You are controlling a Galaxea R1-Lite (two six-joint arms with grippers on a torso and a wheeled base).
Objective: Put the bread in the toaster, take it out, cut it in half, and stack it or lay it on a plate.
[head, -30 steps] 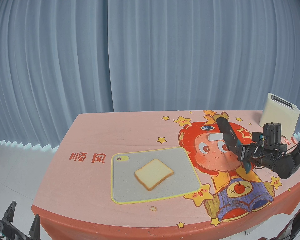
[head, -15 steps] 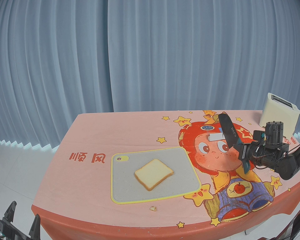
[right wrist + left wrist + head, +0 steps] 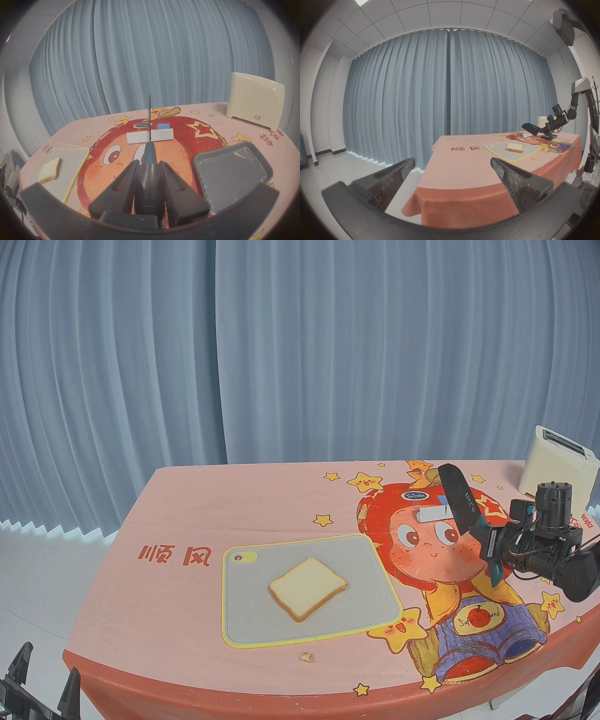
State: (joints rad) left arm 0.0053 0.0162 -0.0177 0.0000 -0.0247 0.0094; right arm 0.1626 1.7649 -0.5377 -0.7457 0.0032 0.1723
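Note:
A slice of bread (image 3: 307, 587) lies flat on the grey, yellow-rimmed cutting board (image 3: 369, 609) in the middle of the table. Over the table's right side my right gripper (image 3: 491, 546) is shut on the teal handle of a dark-bladed knife (image 3: 459, 497), blade raised and pointing back-left above a white knife rest (image 3: 432, 513). In the right wrist view the knife (image 3: 149, 147) shows edge-on, held in the gripper (image 3: 149, 170). The cream toaster (image 3: 558, 468) stands at the far right. My left gripper (image 3: 453, 178) hangs open, low and off the table's front-left corner.
A dark grey tray (image 3: 231, 175) sits on the table near my right gripper, in front of the toaster (image 3: 254, 100). A small crumb (image 3: 306, 657) lies in front of the board. The cloth hangs over the table's edges; blue curtains stand behind.
My right gripper has drawn slightly to the right with the knife, and the blade tip has risen a little. Bread, board and left gripper have not moved.

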